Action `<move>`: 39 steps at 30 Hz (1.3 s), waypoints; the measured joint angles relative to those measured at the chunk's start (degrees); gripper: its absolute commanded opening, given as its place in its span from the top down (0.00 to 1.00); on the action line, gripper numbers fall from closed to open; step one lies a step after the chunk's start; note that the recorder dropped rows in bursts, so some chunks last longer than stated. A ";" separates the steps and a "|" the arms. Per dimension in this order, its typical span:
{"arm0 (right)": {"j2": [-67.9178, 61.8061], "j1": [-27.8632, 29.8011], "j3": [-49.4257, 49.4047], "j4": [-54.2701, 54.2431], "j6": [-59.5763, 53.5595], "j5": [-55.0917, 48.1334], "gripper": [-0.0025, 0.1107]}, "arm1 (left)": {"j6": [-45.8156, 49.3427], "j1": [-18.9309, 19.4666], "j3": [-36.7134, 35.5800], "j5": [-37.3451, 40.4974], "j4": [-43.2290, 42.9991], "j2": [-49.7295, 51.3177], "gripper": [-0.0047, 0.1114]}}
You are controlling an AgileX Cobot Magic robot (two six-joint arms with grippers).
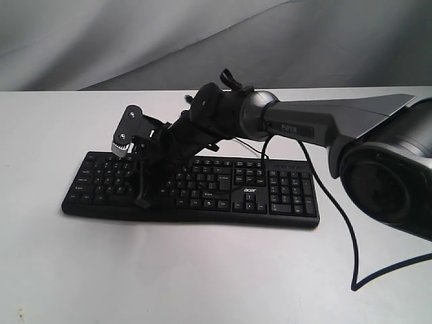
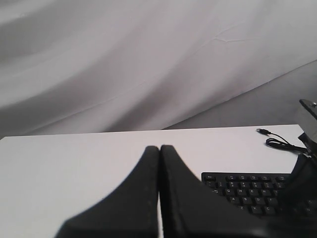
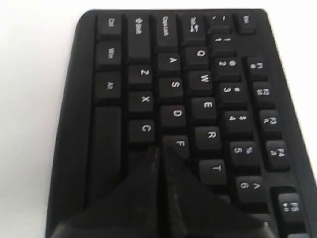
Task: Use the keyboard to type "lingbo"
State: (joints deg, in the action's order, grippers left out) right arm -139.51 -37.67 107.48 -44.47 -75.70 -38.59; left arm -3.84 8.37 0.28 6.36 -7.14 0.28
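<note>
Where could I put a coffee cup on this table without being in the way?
The broad bare strip of table in front of the keyboard is free, as is the patch off its left end. Crowded: the keyboard's left half, under the right gripper, and the right side, where the arm and its black cable cross.
</note>
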 measured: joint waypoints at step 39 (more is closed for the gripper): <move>6.19 2.21 0.00 10.85 7.87 -2.95 0.98 | 0.00 0.00 0.00 0.00 0.00 0.00 0.96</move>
State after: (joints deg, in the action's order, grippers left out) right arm -133.31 -35.46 107.47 -33.62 -67.83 -41.54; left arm -3.84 8.37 0.28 6.36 -7.14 0.28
